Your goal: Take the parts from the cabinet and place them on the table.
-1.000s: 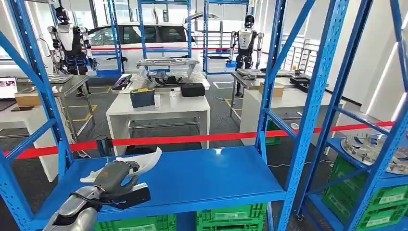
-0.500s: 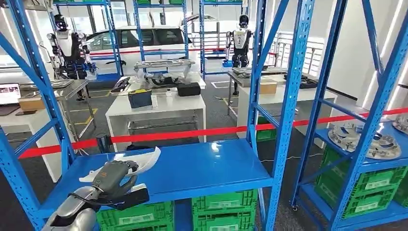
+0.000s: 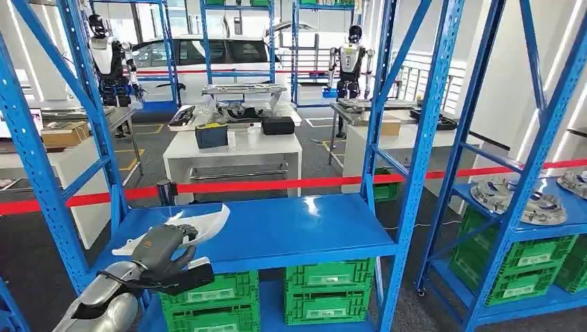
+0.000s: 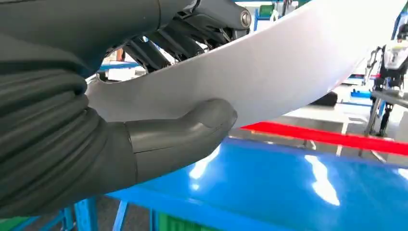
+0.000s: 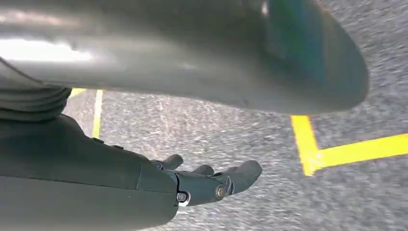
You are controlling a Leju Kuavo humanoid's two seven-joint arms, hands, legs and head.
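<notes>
The shelf (image 3: pixel 277 232) is bright blue, and so are the rack posts (image 3: pixel 422 145). The curved part (image 3: pixel 201 225) is plain white. The left hand (image 3: pixel 163 245) holding it is dark grey. Green crates (image 3: pixel 329 290) sit under the shelf. A red tape (image 3: pixel 291 183) runs behind. The table (image 3: pixel 232 149) is white. The right hand (image 5: pixel 211 185) is dark grey over grey speckled floor (image 5: pixel 240 134) with yellow lines (image 5: pixel 337 149).

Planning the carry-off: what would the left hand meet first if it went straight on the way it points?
Probably nothing soon: the left hand, gripping the white part, points over the blue shelf. The red tape lies beyond, though depth and height are unclear.
</notes>
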